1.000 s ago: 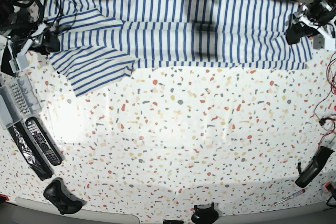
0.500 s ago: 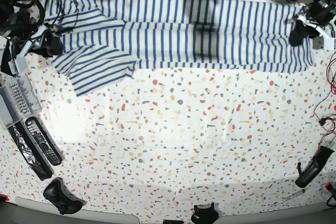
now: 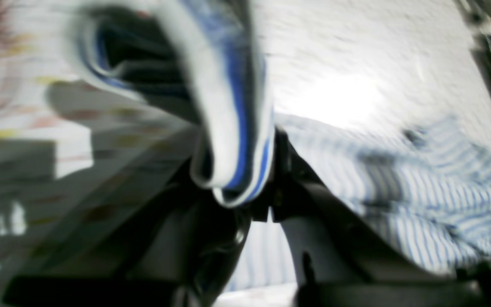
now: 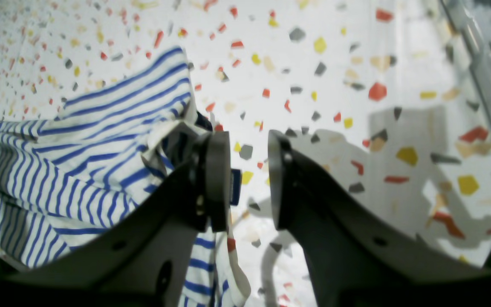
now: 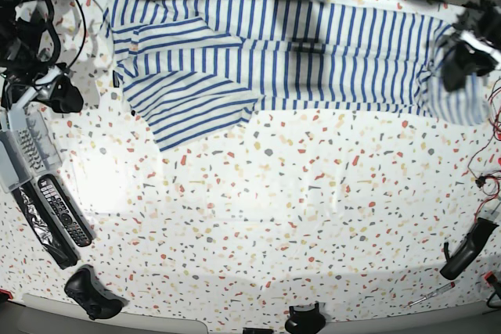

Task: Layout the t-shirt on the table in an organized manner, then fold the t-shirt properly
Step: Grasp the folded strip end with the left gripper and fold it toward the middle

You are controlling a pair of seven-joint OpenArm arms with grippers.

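Observation:
The white, blue-striped t-shirt [image 5: 313, 52] lies spread along the far side of the speckled table [image 5: 274, 217], one sleeve folded over at its left. My left gripper [image 5: 458, 68] is at the shirt's right end. In the blurred left wrist view this gripper [image 3: 245, 187] is shut on a bunched fold of the t-shirt [image 3: 237, 128], which is raised off the table. My right gripper [image 5: 63, 98] sits left of the shirt. In the right wrist view it [image 4: 249, 179] stands open over bare table [image 4: 335, 64], with the t-shirt [image 4: 100, 140] lying below and to the left, clear of its left finger.
Two remote controls [image 5: 63, 209] and a grey tray [image 5: 19, 150] lie at the left edge. A black controller [image 5: 90, 291] is at the front left. A black tool [image 5: 468, 248] and cables [image 5: 489, 170] are at the right.
The left gripper has shut on the shirt's right end and lifted it. The whole shirt has slid right. The right gripper has moved down-left, away from the shirt's left edge.

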